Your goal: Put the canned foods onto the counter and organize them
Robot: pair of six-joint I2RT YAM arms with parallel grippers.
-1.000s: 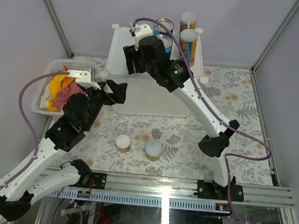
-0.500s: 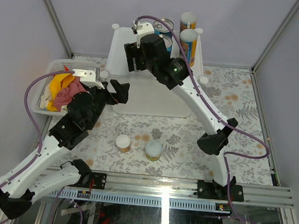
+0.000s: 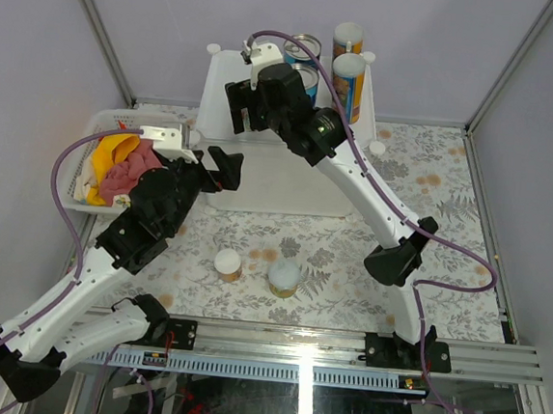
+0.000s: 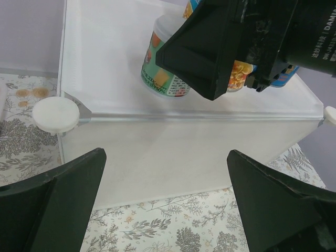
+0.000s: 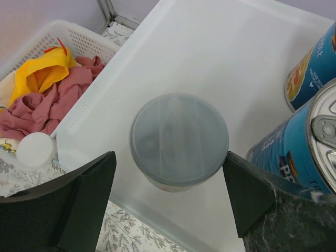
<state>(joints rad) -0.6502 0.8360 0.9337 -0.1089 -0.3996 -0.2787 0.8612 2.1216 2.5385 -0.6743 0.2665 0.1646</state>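
Jars (image 3: 228,264), two, wait in front of the counter (image 3: 224,86); four cans (image 3: 346,82) sit on it. Your left fingers (image 4: 52,210) and right fingers (image 5: 79,205) are spread apart, holding nothing.

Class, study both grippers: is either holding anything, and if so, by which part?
Nothing is held. The right gripper is open over the grey-lidded jar, which rests on the counter. The left gripper is open and empty.

White counter (image 3: 288,184), blue cans (image 5: 286,149), pink cloth (image 5: 47,105), floral table (image 3: 434,182).
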